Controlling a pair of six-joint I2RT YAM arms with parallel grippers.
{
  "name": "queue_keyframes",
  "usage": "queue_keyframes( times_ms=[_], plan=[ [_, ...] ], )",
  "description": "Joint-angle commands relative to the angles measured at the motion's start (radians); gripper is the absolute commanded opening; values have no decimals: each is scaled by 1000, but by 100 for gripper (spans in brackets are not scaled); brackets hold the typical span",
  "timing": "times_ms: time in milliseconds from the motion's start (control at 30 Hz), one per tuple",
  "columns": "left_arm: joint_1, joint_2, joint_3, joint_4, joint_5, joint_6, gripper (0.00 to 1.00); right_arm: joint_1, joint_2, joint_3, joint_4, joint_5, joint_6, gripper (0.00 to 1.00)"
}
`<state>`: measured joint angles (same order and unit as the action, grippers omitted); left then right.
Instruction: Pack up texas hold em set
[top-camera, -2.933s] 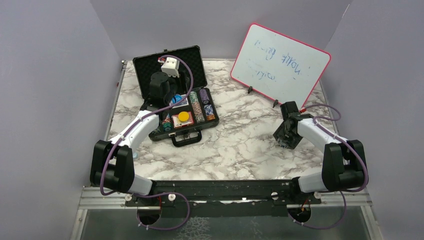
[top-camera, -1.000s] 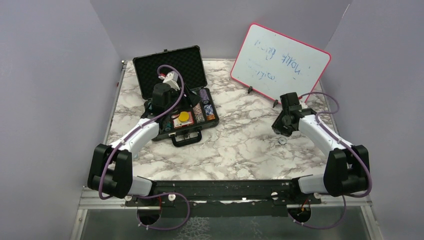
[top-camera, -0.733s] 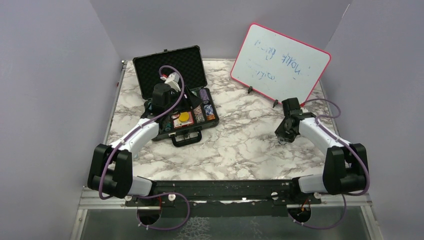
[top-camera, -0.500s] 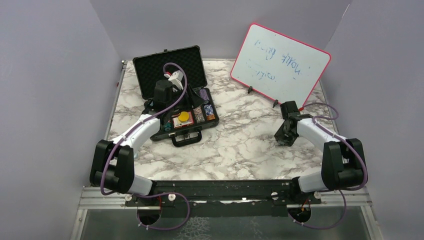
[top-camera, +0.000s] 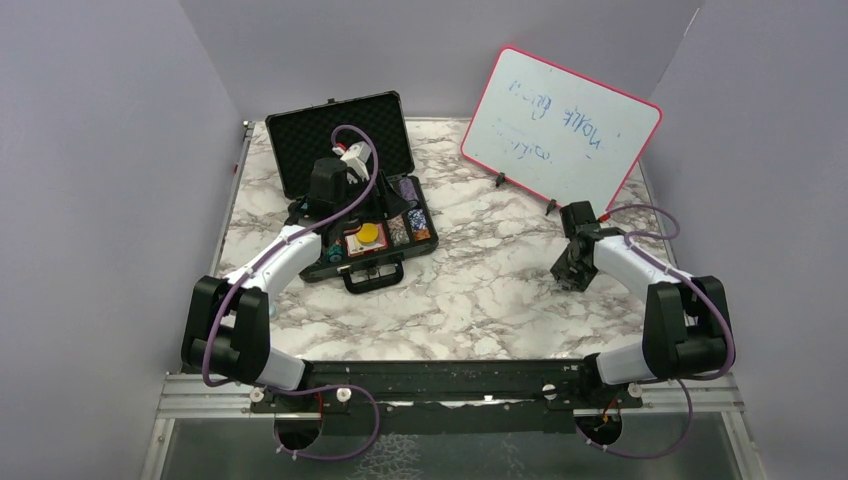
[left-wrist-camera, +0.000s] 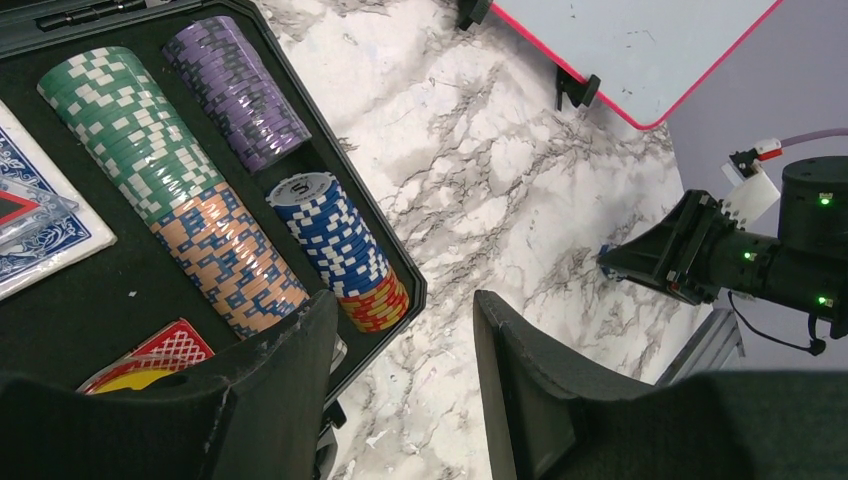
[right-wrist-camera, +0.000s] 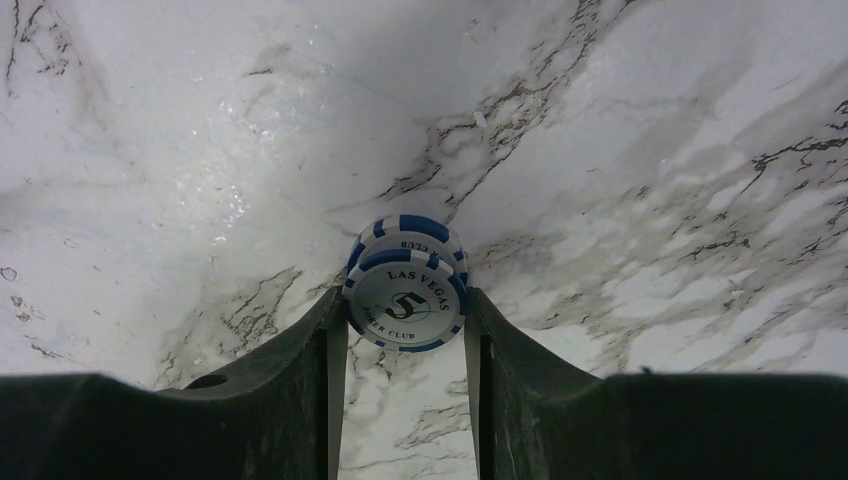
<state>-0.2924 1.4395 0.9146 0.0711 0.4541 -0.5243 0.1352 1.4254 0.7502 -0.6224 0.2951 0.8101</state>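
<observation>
Rear chip (right-wrist-camera: 412, 230) half behind front chip (right-wrist-camera: 405, 305)

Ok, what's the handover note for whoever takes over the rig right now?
Left gripper: open, empty, above the right edge of the case.
Right gripper: shut on blue chips, low over the marble table, well right of the case.
Done: chip rows, cards and yellow button sit in the open case.
Left: carry the blue chips over, slot them in, close the case.

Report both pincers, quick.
Left pincer: open, empty.
Right pincer: closed on two blue chips.
</observation>
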Motion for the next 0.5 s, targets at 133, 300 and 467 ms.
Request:
queue_keyframes(
  times_ms=[133, 300, 467],
  plan=[
    [-5, -11, 11, 7, 28, 17, 55, -14, -23, 26, 2, 62, 8, 47],
    [-7, -12, 9, 8, 31, 20, 55, -21, 7, 19, 14, 50, 9, 54],
    [-7, -13, 6, 6, 31, 26, 55, -30, 25, -1, 50, 6, -12, 59]
  ],
)
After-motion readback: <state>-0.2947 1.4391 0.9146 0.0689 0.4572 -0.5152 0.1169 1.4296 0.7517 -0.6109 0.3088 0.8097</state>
